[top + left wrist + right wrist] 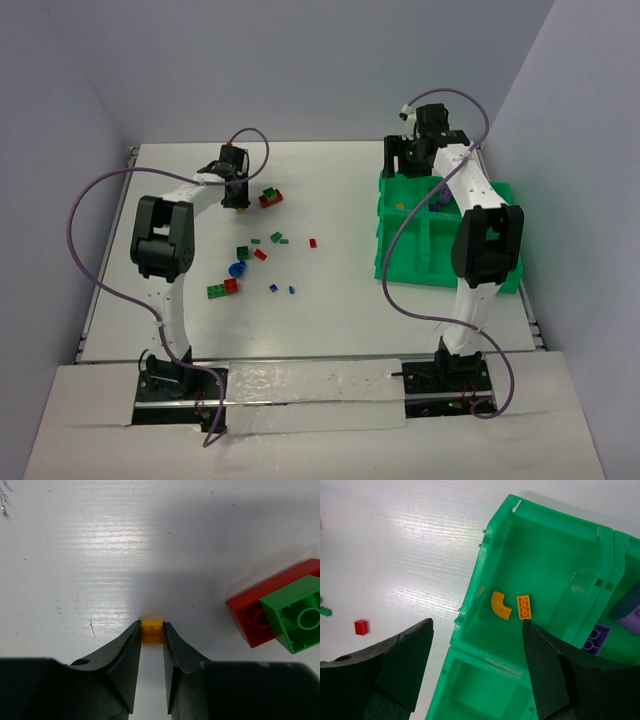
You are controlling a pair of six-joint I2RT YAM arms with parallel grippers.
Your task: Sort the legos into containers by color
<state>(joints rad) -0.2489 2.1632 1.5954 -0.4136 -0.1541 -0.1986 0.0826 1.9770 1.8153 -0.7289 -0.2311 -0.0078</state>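
Both fingers of the left gripper [151, 625] pinch a yellow brick [151, 632] sitting on the table [100, 555], bare surface ahead, a red-and-green stack [290, 615] off right, apart; the right gripper [476, 625] gapes wide and empty over the green tray [546, 515], above a corner compartment with two orange pieces [524, 606]

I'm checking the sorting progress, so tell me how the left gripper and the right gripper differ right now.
The left gripper is closed on a small yellow brick; the right gripper stands wide open and holds nothing. The left gripper is low at the white table; the right gripper hangs above the green tray, over a compartment with two orange pieces. Both have dark fingers pointing down.
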